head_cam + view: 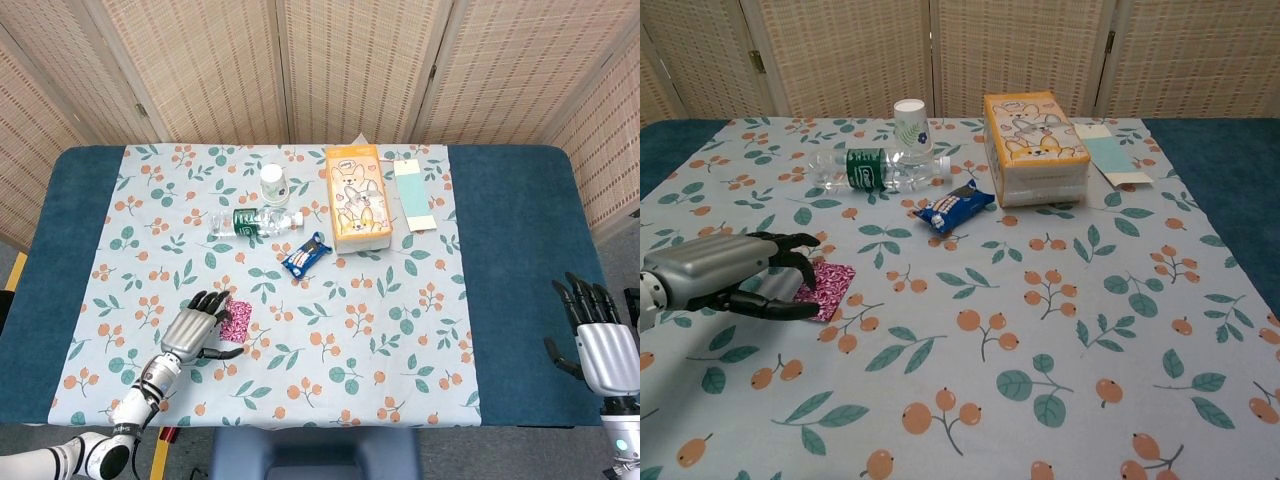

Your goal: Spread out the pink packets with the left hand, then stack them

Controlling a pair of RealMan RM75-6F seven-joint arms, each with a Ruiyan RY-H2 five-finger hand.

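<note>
Two hands: one at each lower corner of the head view, only the left one near the task's things.
Left hand (196, 329): at about 7 o'clock on the table, palm down, fingers spread and curved over the left edge of the pink packets (236, 320); thumb stretched along their near side. It holds nothing; whether the fingertips (808, 262) touch the packets I cannot tell.
Pink packets: lying flat on the floral tablecloth (330, 330), seen as one small patterned patch, partly covered by the left hand in the chest view (830, 285); how many lie there I cannot tell.
Right hand (597, 338): at about 4 o'clock, over the blue table edge (520, 290), fingers level, pointing forward and apart, holding nothing; well apart from the packets.
Blue snack pack (955, 206): at 1 o'clock from the packets, near the table's middle, tilted.
Water bottle (873, 170): lying on its side at 12 o'clock from the packets, green label showing.
Paper cup (910, 125): upside down, just behind the bottle.
Tissue box (1033, 146): orange, with cartoon animals, at 1 o'clock of the snack pack.
Pale green card (1111, 157): flat, just right of the tissue box.
Backdrop: woven screen panels (330, 60) behind the table.
</note>
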